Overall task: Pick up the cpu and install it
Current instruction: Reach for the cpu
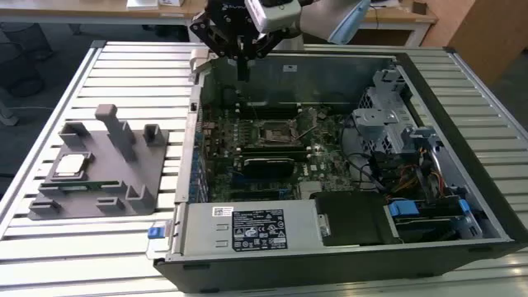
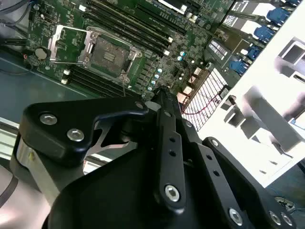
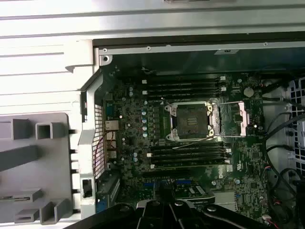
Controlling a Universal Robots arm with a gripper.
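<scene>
The cpu (image 1: 70, 165), a small square chip with a shiny silver top, lies on the grey plastic tray (image 1: 99, 185) at the exterior view's left. My gripper (image 1: 242, 74) hangs over the far edge of the open computer case (image 1: 347, 247), well away from the cpu, with its fingers shut together and nothing between them. The open cpu socket (image 1: 275, 132) sits mid-motherboard, its metal frame flipped back. Both wrist views show the socket (image 3: 190, 121) (image 2: 107, 52) above the dark gripper body (image 2: 162, 157) in the picture.
A green memory stick (image 1: 83, 184) lies on the tray in front of the cpu, among upright grey blocks (image 1: 115, 127). Memory slots (image 3: 188, 157) flank the socket. Cables and drive cages (image 1: 396, 142) fill the case's right side. The slatted metal table (image 1: 132, 68) surrounds everything.
</scene>
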